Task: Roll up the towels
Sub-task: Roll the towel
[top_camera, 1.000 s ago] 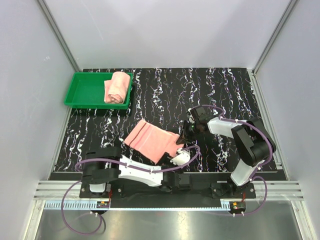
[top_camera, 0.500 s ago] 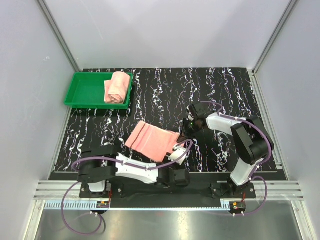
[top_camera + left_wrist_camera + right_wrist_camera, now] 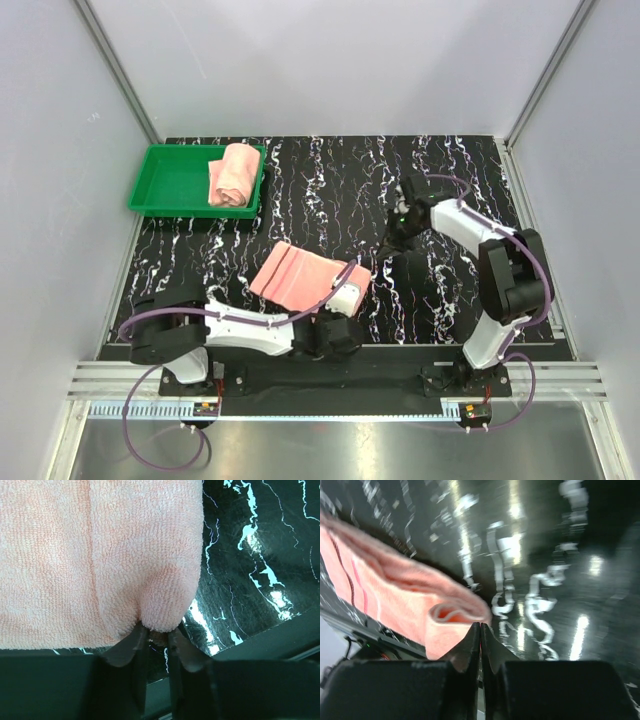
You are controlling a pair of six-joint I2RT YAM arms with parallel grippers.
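Note:
One salmon-pink towel (image 3: pixel 300 280) lies folded flat near the table's front, with dark stripes at its left end. My left gripper (image 3: pixel 346 288) is at its near right corner. In the left wrist view the towel (image 3: pixel 100 555) fills the top, and the left gripper (image 3: pixel 156 630) is shut, pinching a bulge of the towel's edge. My right gripper (image 3: pixel 396 232) hovers right of and behind the towel, apart from it. In the right wrist view it (image 3: pixel 480 626) is shut with nothing in it, and the towel (image 3: pixel 395 595) shows a curled-over end. A second, rolled towel (image 3: pixel 235 175) lies in the tray.
A green tray (image 3: pixel 165 185) stands at the table's back left corner. Grey walls close in the black marble table (image 3: pixel 330 180) on three sides. The arm bases and a metal rail (image 3: pixel 330 385) run along the near edge.
My left gripper has closed on the towel's near right corner. The right gripper has left the towel's far right corner and drawn back toward the far right. The towel's right end has folded over.

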